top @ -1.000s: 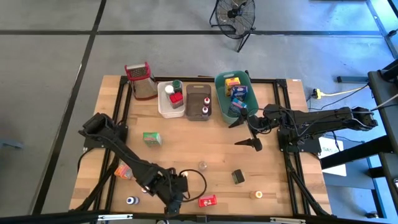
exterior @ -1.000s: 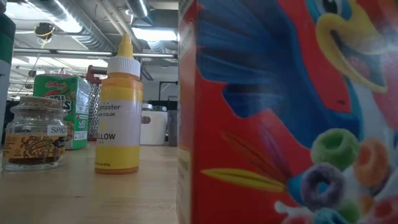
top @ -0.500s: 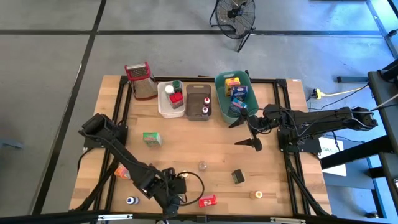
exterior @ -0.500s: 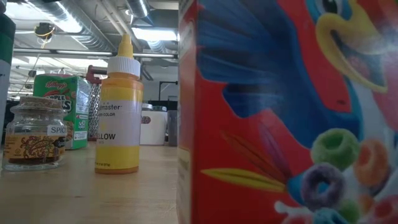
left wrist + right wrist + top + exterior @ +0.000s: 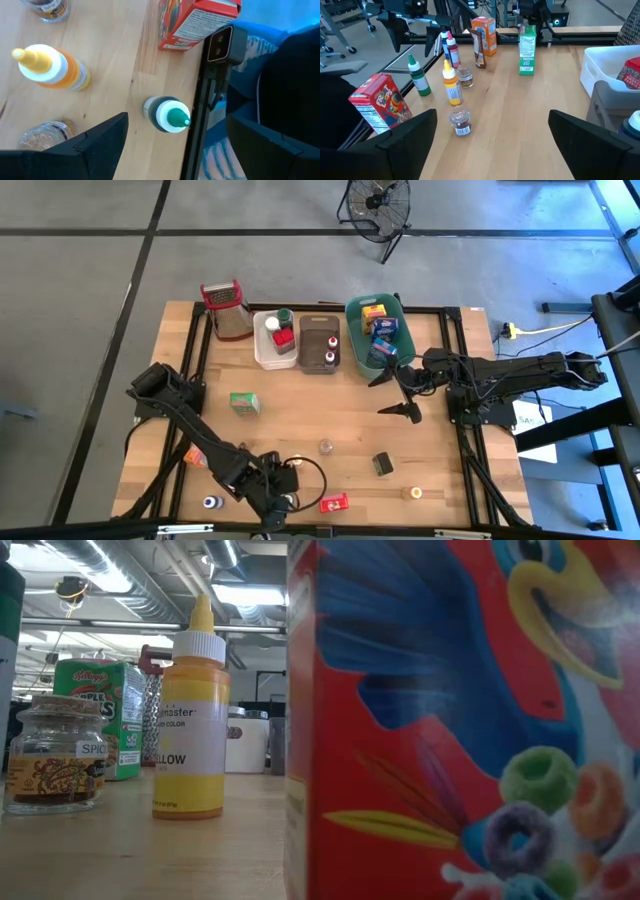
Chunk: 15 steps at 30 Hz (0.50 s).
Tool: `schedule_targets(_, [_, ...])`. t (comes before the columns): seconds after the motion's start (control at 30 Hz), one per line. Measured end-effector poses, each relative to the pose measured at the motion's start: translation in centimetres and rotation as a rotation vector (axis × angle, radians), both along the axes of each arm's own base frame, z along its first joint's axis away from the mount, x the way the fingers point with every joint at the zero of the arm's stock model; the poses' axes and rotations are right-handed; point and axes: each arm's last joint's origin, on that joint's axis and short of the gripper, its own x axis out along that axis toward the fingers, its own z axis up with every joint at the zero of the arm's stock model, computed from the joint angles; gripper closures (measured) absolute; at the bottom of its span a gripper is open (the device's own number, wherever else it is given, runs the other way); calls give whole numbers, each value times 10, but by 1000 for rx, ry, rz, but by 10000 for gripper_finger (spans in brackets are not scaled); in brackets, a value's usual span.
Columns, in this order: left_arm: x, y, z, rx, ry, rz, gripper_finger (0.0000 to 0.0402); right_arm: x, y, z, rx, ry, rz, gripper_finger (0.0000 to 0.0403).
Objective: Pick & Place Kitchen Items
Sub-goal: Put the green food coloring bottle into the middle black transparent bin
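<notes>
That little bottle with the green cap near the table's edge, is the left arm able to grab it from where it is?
Probably yes. The left gripper hangs right over the green-capped bottle, fingers wide open on either side. The yellow bottle and red cereal box stand apart from it, so nothing blocks the way down.

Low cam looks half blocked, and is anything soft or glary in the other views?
Low view: the red cereal box sits right at the lens, blurred, filling the right half; the yellow bottle is sharper; ceiling lights glare behind. Left wrist view: the green-capped bottle is soft, with a blue cast at the table edge. High view: even light, faint shadows.
</notes>
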Motion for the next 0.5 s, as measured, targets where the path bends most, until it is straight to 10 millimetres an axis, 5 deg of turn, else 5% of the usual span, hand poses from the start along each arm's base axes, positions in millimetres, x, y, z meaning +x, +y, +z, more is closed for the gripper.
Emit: schedule_targets(0.5, [2, 0, -4, 67, -27, -19, 73, 1, 0, 4, -8, -49, 2, 18])
